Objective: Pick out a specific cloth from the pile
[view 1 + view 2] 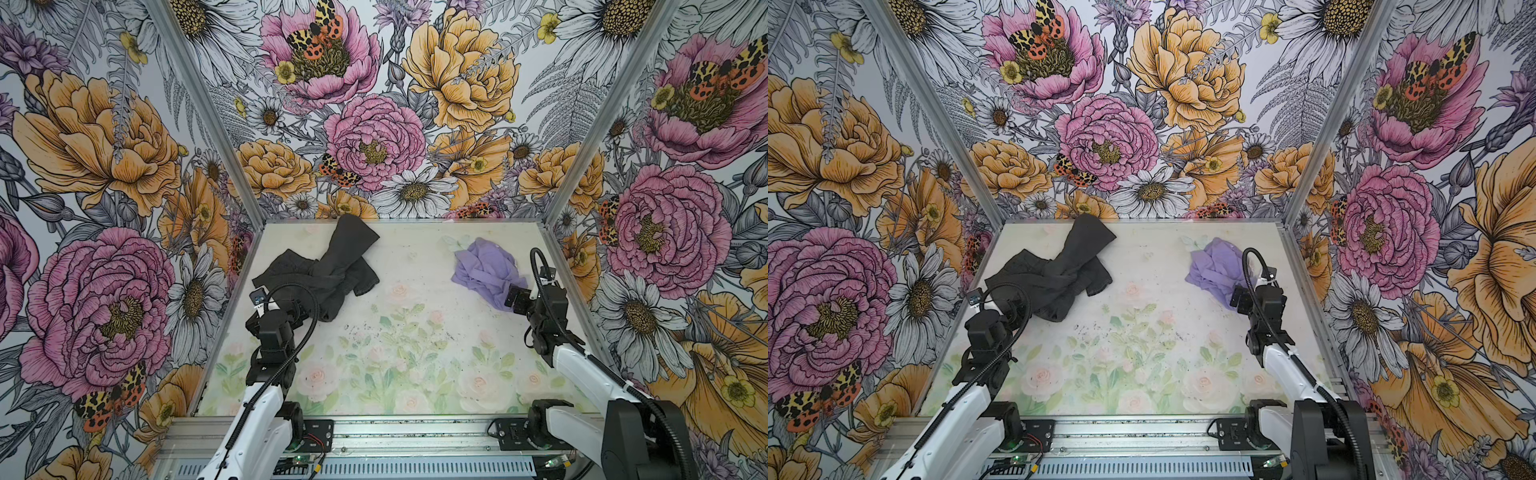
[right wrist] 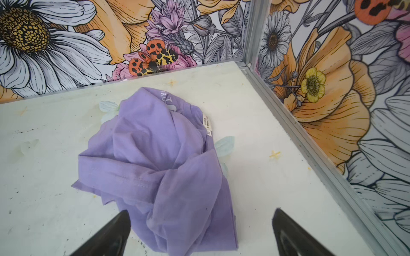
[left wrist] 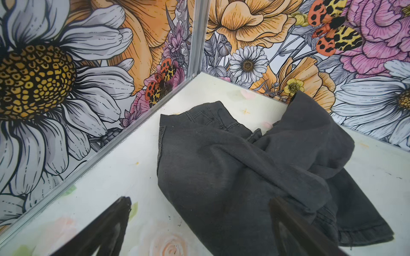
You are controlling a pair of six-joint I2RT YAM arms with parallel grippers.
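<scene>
While holding right gripper wide and empty above the cloth, seemed finished: laid it well apart from the pile; held left gripper equally wide, empty.

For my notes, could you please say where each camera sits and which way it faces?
Both top views: above the near edge, looking down on the table; left arm and right arm show.
Left wrist: arm-mounted, facing dark garments; open left gripper shows.
Right wrist: arm-mounted, facing lavender shirt; open right gripper shows.
Shared: both garments also appear in both top views.
</scene>
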